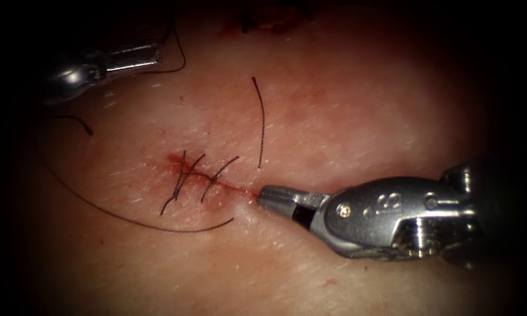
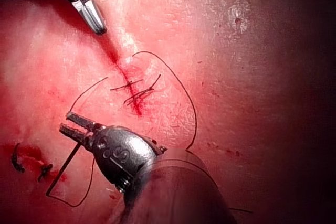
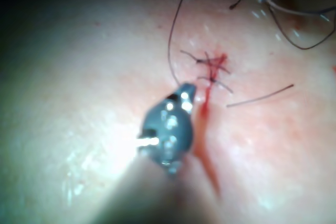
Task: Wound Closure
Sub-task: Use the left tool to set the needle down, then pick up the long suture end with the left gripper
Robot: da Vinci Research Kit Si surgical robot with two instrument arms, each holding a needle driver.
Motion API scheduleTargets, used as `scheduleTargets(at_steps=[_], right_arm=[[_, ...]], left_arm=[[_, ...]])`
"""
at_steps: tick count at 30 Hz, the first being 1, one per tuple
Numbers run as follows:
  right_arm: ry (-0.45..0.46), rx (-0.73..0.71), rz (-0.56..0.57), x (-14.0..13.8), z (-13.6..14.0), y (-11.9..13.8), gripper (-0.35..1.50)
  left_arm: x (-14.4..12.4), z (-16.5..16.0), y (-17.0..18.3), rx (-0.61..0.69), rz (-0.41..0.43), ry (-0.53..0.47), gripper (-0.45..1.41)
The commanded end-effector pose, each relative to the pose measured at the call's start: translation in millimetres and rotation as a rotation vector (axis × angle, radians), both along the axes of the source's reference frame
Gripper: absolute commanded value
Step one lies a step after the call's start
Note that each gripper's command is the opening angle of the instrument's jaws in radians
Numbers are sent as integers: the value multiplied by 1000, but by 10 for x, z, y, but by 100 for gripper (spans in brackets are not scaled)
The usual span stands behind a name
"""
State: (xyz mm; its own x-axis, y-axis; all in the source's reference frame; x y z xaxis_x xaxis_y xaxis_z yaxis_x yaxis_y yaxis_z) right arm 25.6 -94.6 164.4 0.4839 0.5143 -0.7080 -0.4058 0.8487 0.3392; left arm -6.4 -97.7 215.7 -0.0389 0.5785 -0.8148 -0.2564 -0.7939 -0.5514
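The cut (image 1: 219, 182) is sitting mid-tissue (image 1: 345, 105) with a few dark stitches (image 1: 187, 175) already crossing its left part, and a bit of red fluid (image 1: 174, 159) is pooling at its left end.

The right tool (image 1: 267, 196) is resting its tip right at the cut's right end. Its jaws are looking closed, and I'm not seeing needle or thread in them. I can't tell if it's pinching tissue.

The left tool (image 1: 157, 54) is hanging well off to the upper left of the cut. Its jaws are looking slightly parted in the left wrist view and have the needle at them, with its thread trailing.

A long thread (image 1: 129, 221) is curving below and left of the cut, and a loose piece of thread (image 1: 262, 123) is lying just above its right end. I'm making out the needle only at the left tool's jaws.

My guess is the thread is going to be light, limp and slick from the wet surface. I'd be grabbing it squarely between the jaws, on a free stretch away from the stitches. The tissue is looking soft and easy to tear, so take gentle bites near the cut's edge.
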Motion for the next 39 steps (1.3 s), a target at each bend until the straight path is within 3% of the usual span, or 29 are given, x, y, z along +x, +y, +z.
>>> scheduleTargets(at_steps=[1, 3, 4, 5, 6, 8, 9, 10, 13, 15, 28, 33, 39], right_arm=[[3, 6, -1, 8, 0, -15, -3], [3, 6, -1, 8, -1, -16, -3], [4, 6, -1, 8, -2, -17, -3], [4, 6, -1, 9, -3, -18, 0], [4, 6, -1, 9, -3, -19, 9], [3, 6, -1, 9, -4, -20, 24], [4, 6, -1, 9, -4, -20, 34], [4, 6, -1, 9, -4, -20, 37], [4, 6, -1, 8, -4, -20, 42], [4, 6, -1, 8, -4, -21, 44], [3, 4, -1, 10, -7, -29, 47], [3, 2, -1, 10, -6, -30, 46], [3, 2, -1, 11, -6, -30, 46]], left_arm=[[-9, 0, -9, 10, -5, -2, -45], [-7, 3, 0, 19, -33, 23, -45], [-5, 5, 5, 26, -50, 36, -35], [-4, 7, 9, 26, -66, 52, -21], [-3, 12, 14, 42, -97, 72, 10], [-1, 18, 18, 81, -156, 102, 36], [-1, 23, 18, 104, -191, 117, 64], [0, 26, 17, 123, -206, 124, 81], [1, 32, 15, 152, -235, 155, 120], [3, 33, 14, 151, -259, 175, 131], [38, 6, 2, 143, -284, 229, 138], [50, -24, -10, 114, -212, 210, 130], [45, -57, -39, 99, -139, 192, 130]])
